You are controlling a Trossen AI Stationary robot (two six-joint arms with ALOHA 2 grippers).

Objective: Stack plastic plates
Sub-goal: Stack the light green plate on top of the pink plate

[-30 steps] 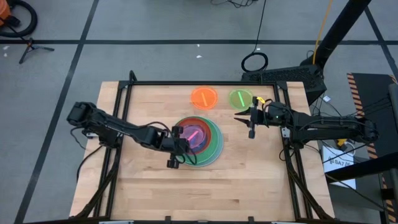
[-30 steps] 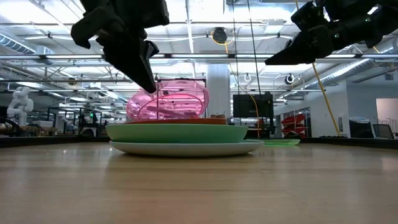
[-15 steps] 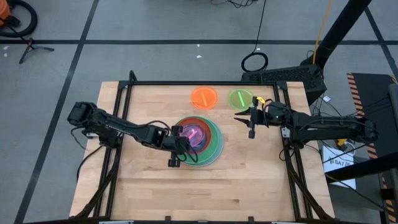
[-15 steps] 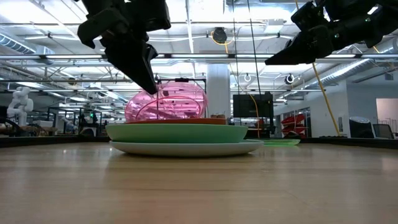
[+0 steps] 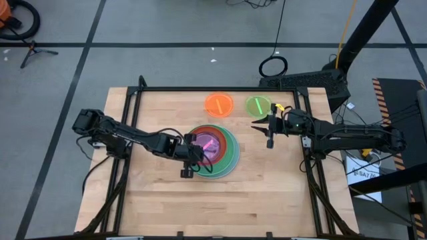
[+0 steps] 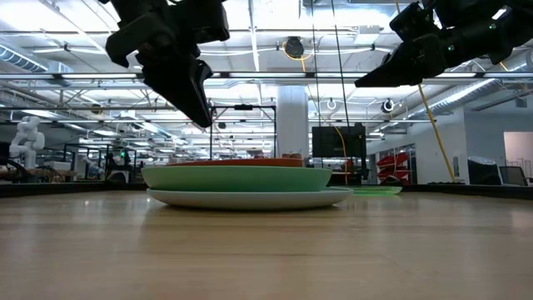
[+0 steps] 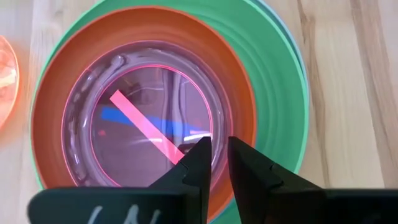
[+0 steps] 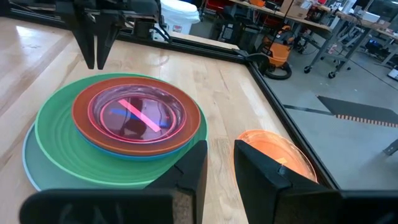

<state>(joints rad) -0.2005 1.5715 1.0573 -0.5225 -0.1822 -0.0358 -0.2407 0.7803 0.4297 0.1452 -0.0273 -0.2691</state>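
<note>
The stack of plates (image 5: 230,159) sits mid-table: a large light blue plate (image 6: 250,198) on the wood, then green (image 6: 237,177), blue (image 8: 127,153) and red-orange (image 7: 50,124). The small pink plate (image 7: 149,127) lies flat on top. My left gripper (image 7: 219,146) hangs above the pink plate's rim, clear of the stack in the low view (image 6: 204,117), its fingers a narrow gap apart. My right gripper (image 5: 261,127) waits high at the stack's right, narrowly open. The small orange plate (image 5: 219,104) and lime plate (image 5: 258,106) lie flat near the far edge. No teal plate shows.
A black frame rail (image 5: 213,89) runs along the table's far edge, and further rails run down its left and right sides. Bare wood (image 5: 213,207) stretches from the stack to the near edge. The orange plate (image 8: 273,155) lies just past my right gripper's fingers.
The pink plate stood tilted on the stack, with its raised edge at my left gripper's fingertips. It has dropped flat onto the red-orange plate. My left gripper has stayed above the stack, after a slight drift toward the stack's middle.
</note>
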